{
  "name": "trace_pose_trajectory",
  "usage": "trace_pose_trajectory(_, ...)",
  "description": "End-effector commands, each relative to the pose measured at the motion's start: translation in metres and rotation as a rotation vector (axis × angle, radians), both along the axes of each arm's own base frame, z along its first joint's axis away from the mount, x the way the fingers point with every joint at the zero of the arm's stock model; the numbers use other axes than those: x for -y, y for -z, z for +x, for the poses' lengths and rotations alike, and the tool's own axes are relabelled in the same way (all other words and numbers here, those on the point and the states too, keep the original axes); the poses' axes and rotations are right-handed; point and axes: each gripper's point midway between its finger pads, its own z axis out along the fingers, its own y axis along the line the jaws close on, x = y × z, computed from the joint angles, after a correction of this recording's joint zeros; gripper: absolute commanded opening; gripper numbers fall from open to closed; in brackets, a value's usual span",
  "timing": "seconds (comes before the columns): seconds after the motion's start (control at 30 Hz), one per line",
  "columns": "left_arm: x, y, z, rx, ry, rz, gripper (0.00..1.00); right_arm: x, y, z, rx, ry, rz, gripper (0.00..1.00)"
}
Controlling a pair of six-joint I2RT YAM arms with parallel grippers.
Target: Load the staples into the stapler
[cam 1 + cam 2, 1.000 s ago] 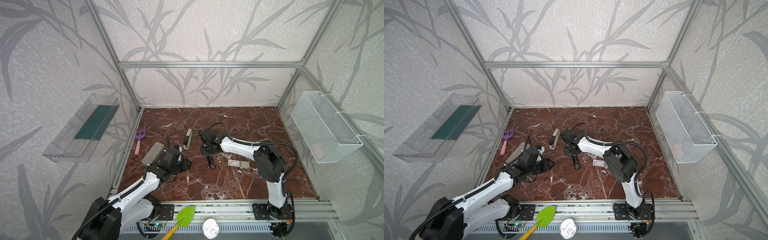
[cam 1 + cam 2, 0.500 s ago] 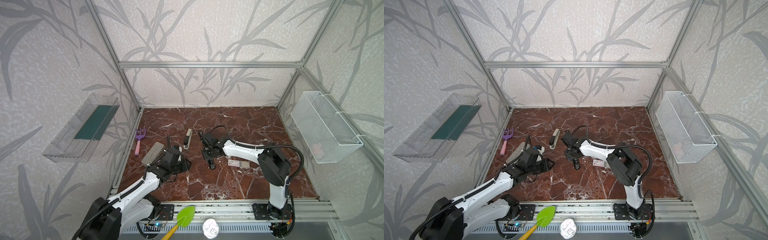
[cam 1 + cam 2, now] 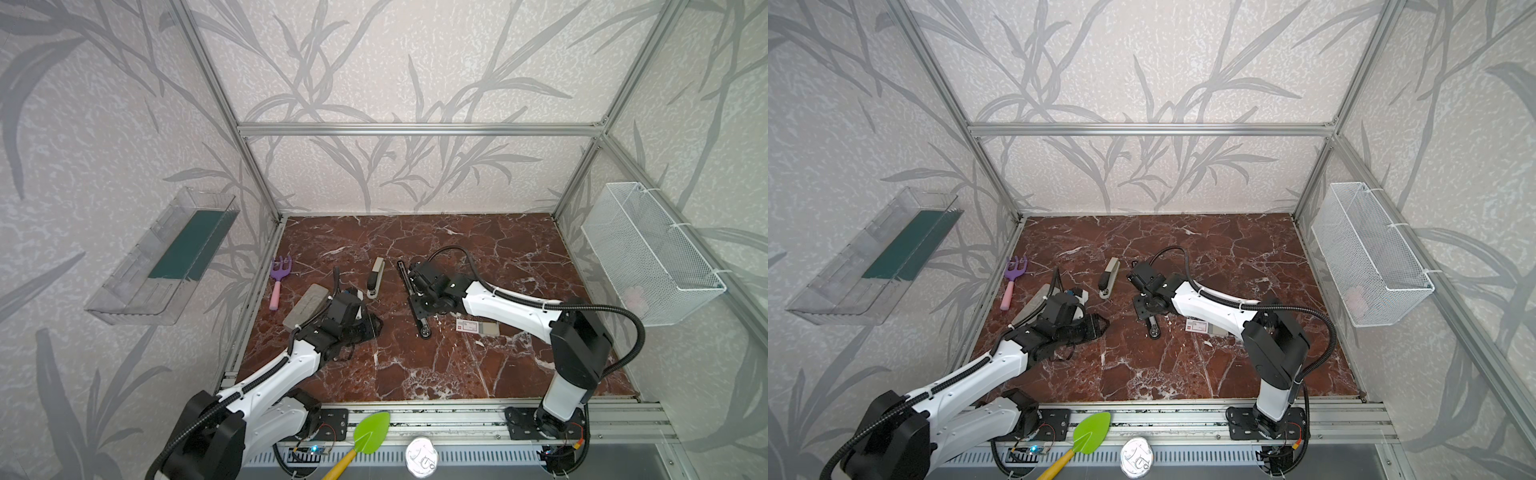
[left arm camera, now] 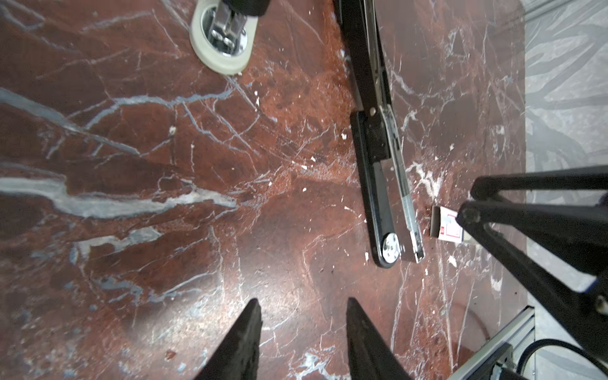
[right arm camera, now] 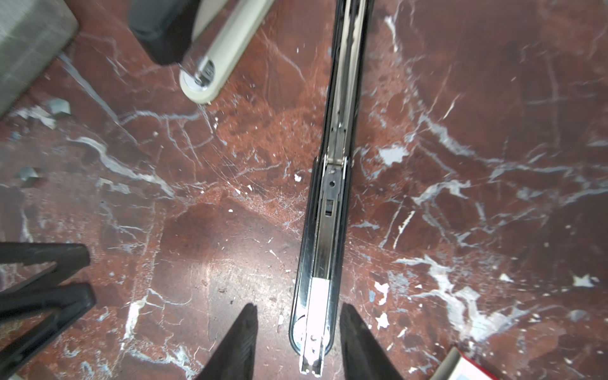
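The black stapler (image 3: 424, 330) (image 3: 1154, 328) lies folded open on the marble, its silver rail (image 5: 329, 214) facing up. My right gripper (image 5: 298, 306) (image 3: 420, 316) hangs open over it. Its fingertips (image 5: 246, 329) straddle the stapler's rounded end, with a gap on each side. The staples sit in a small white box with a red mark (image 3: 469, 326) (image 3: 1198, 325) (image 4: 447, 227), just right of that end. My left gripper (image 4: 302, 301) (image 3: 365, 324) is open over bare marble to the left of the stapler (image 4: 378, 184), holding nothing.
A beige-and-black stapler (image 3: 376, 276) (image 5: 217, 56) lies behind the left gripper. A grey block (image 3: 305, 305) and a purple toy rake (image 3: 277, 282) are at the left edge. A wire basket (image 3: 648, 253) hangs on the right wall, a clear shelf (image 3: 166, 257) on the left.
The right arm's elbow has swung rightward while its gripper stayed over the black stapler. Both grippers' jaws stand a little wider. The left arm has stayed in place.
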Motion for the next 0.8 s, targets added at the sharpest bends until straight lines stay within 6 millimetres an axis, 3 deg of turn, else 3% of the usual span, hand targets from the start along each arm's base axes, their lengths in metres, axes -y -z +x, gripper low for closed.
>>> trace_pose_trajectory(0.0, -0.003, -0.018, 0.018, 0.041, -0.027, 0.013, 0.48, 0.01, 0.016, 0.002, -0.017, 0.006, -0.032, 0.46)
trace_pose_trajectory(0.13, -0.004, -0.027, 0.032, 0.048, -0.039, 0.0, 0.54, 0.002, 0.035, 0.006, -0.046, -0.006, -0.041, 0.49)
trace_pose_trajectory(0.33, -0.003, -0.035, 0.047, 0.044, -0.049, -0.019, 0.54, -0.002, 0.052, 0.022, -0.026, 0.005, -0.069, 0.5)
trace_pose_trajectory(0.77, -0.011, -0.026, 0.043, 0.028, -0.096, -0.023, 0.54, -0.019, 0.073, 0.087, 0.051, 0.031, -0.092, 0.5)
